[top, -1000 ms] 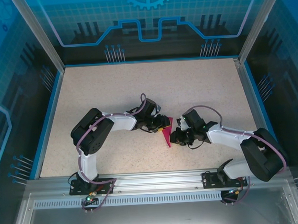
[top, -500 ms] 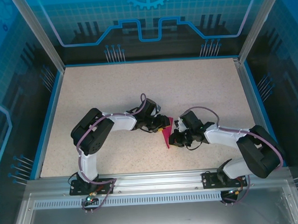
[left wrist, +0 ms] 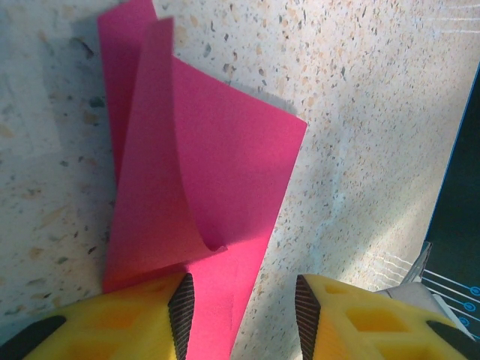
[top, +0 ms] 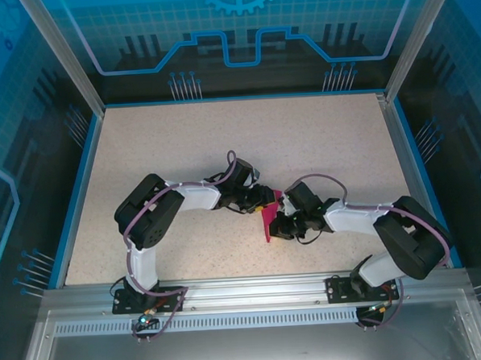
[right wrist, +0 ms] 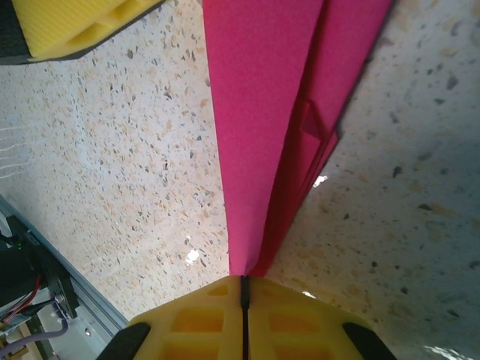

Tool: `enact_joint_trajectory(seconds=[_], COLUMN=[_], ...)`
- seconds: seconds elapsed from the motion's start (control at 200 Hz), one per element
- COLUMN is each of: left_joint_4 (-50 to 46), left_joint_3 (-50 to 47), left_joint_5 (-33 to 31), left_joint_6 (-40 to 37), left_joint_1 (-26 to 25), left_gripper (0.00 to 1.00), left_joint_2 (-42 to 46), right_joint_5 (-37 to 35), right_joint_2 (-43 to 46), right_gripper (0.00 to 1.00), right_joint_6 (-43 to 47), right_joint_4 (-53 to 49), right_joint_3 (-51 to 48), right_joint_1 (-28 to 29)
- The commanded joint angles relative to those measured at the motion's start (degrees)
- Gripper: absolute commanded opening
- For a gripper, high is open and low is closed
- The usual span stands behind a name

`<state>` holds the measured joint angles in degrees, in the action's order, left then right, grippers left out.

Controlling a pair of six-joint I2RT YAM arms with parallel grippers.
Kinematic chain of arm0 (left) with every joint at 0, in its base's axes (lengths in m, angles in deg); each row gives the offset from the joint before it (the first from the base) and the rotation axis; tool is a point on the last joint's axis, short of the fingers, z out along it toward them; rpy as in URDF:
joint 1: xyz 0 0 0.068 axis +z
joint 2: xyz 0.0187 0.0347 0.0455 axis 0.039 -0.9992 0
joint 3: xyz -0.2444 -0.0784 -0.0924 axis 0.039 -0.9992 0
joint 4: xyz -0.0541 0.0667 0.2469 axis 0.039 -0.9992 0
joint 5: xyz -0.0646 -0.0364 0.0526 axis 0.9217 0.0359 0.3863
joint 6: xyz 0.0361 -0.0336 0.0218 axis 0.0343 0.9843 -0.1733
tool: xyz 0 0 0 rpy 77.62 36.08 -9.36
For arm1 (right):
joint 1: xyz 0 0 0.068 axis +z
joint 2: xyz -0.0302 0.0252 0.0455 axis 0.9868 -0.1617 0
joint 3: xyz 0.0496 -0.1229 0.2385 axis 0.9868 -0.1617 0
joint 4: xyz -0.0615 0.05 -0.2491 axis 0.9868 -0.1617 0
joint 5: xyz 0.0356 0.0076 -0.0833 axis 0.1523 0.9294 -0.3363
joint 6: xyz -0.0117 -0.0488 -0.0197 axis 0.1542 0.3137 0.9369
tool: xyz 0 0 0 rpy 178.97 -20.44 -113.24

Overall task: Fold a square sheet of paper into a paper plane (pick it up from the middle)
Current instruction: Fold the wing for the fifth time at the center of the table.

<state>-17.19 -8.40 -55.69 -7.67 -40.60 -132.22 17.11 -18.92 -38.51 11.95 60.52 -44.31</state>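
Speckled beige table [top: 182, 151], blue enclosure walls [top: 241, 35] around it. Pink paper [top: 268, 220], folded into a narrow layered shape, sits near the table's centre, between the two grippers and towards the arm bases.

Left gripper [left wrist: 244, 307]: jaws apart, not clamped. The paper's near end runs between the yellow fingers [left wrist: 135, 319], and one finger overlaps its edge. A flap [left wrist: 154, 165] curls up off the layer beneath.

Right gripper [right wrist: 245, 300]: jaws closed together, pinching the paper's edge at the seam. Folded layers fan out from that grip above the table
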Motion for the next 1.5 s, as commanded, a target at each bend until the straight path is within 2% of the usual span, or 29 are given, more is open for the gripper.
enact_joint_trajectory(seconds=[0.0, 0.45, 0.555, 0.645, 0.74, 1.055, 1.335, 1.496], left_joint_4=[-4.19, -4.47, -4.25, -3.13, -2.49, 0.51, 0.53, 0.2], left_joint_3=[0.07, -0.4, -0.57, -1.1, -1.11, -1.02, 1.17, 2.79], left_joint_5=[0.42, 0.09, 0.13, 0.33, 0.25, -0.63, -0.52, -0.72], left_joint_6=[0.09, 0.63, 0.83, 1.48, 2.49, 7.66, 7.37, 7.01], left_joint_1=[-0.65, -0.65, -0.65, -0.74, -0.83, -1.82, -1.8, -1.62], left_gripper=[0.43, 0.43, 0.43, 0.44, 0.45, 0.49, 0.55, 0.55], left_joint_2=[-1.92, -1.61, -1.16, -0.16, 0.92, 1.64, 1.69, 0.53], right_joint_5=[1.14, -1.37, -3.51, -1.61, -3.1, -1.37, 0.11, 0.58], right_joint_2=[-1.19, -2.67, -1.05, -0.15, 0.72, -0.24, -2.34, -2.41], right_gripper=[0.07, 0.09, 0.08, 0.08, 0.09, 0.09, 0.08, 0.09], right_joint_6=[-1.61, -3.81, -0.24, 4.25, 8.11, 20.41, 26.88, 28.25], right_joint_4=[1.4, 1.0, -4.78, -7.42, -12.59, -22.09, -23.93, -23.7], right_joint_3=[-1.0, 0.85, 2.61, 3.77, 5.34, 9.68, 10.5, 9.8], right_joint_1=[1.41, 2.98, 2.16, 0.97, 0.17, -1.84, -3.7, -5.83])
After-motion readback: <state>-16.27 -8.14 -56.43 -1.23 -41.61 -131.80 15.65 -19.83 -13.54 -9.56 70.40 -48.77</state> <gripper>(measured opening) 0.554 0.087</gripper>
